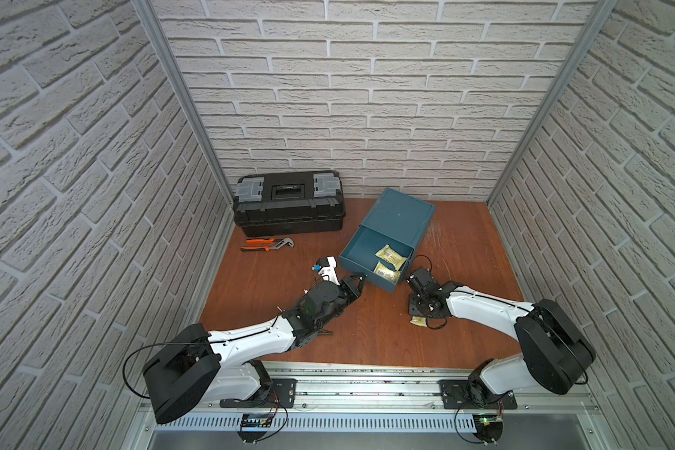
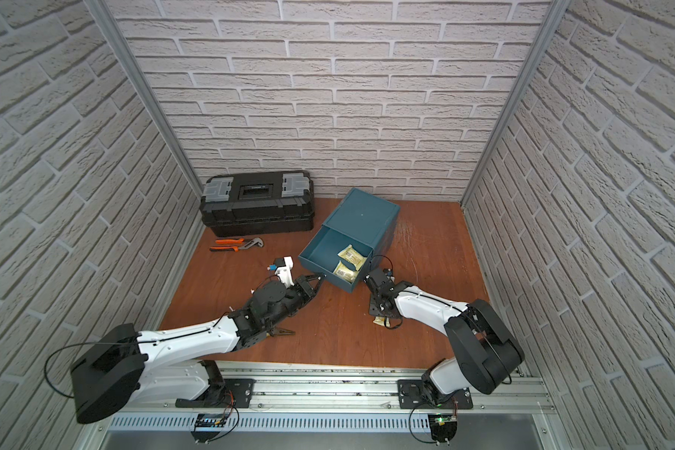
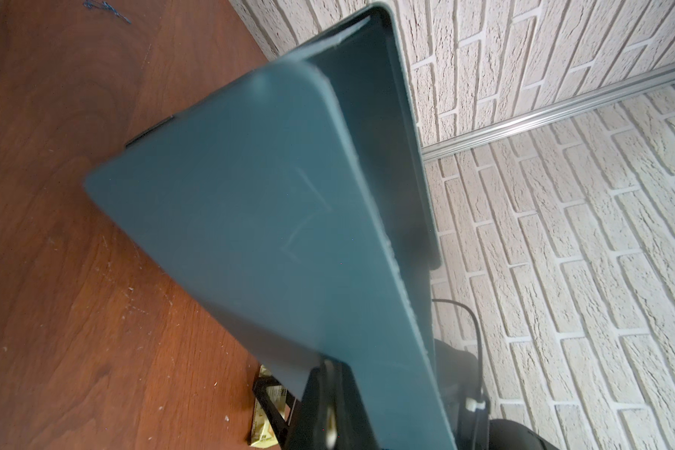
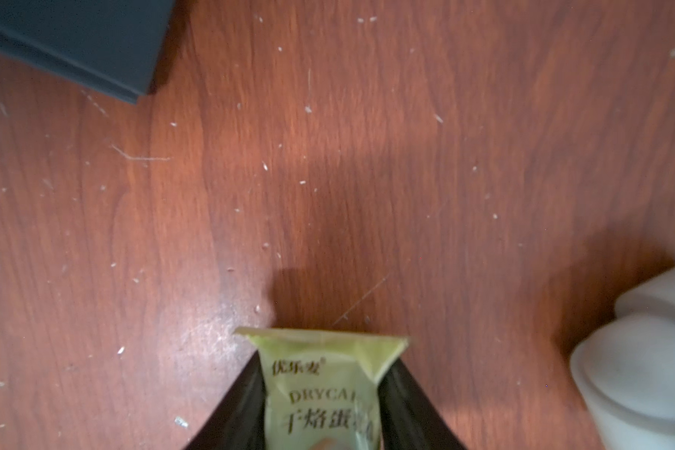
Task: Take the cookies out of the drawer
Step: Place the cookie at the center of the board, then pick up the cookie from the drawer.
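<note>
A blue cabinet [image 1: 396, 218] stands on the wooden table with its drawer [image 1: 361, 243] pulled out. Two cream cookies packets [image 1: 389, 255] [image 1: 386, 272] lie in the drawer's right end, seen in both top views [image 2: 351, 255]. My left gripper [image 1: 362, 277] is shut, its tips against the drawer front [image 3: 250, 218]. My right gripper [image 4: 322, 362] points down at the table in front of the drawer. Its fingers [image 4: 242, 405] are opening around a light green cookie packet [image 4: 320, 389], which peeks out under the wrist [image 1: 418, 320].
A black toolbox [image 1: 289, 204] sits at the back left, with orange-handled pliers [image 1: 267, 244] in front of it. Brick walls close in three sides and a metal rail [image 1: 367, 383] runs along the front. A white rounded shape [image 4: 640, 358] lies close beside my right gripper.
</note>
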Motion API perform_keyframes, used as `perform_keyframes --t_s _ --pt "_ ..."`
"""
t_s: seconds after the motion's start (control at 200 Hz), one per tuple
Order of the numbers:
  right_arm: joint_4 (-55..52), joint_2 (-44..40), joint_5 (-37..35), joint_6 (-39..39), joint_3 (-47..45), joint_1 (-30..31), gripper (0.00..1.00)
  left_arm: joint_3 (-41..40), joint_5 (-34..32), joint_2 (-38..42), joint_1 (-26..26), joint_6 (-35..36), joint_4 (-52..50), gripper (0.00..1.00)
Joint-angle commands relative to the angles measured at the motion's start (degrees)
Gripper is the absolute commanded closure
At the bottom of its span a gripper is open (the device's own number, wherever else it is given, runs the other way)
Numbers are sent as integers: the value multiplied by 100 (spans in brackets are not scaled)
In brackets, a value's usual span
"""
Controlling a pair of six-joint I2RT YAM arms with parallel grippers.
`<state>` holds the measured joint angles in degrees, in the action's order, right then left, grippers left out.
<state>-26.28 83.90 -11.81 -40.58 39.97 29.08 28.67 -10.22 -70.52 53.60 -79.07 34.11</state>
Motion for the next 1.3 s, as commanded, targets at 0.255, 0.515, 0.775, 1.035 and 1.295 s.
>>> perform_keyframes --t_s 0.255,0.515,0.775,1.035,1.295 --pt "-1707 -1543 -455 418 668 -52 39 -115 -87 239 28 170 -271 100" --pt "-2035 -2621 133 1916 2226 11 43 -151 -36 267 27 222 -281 100" --pt "-3777 -676 630 3634 4927 866 43 -142 34 294 27 286 -365 100" --pt "-4995 1032 207 4428 6722 1092 41 -177 25 476 32 329 -576 100" --pt "-5503 2057 -39 4394 7527 1106 36 -221 54 662 36 363 -812 100"
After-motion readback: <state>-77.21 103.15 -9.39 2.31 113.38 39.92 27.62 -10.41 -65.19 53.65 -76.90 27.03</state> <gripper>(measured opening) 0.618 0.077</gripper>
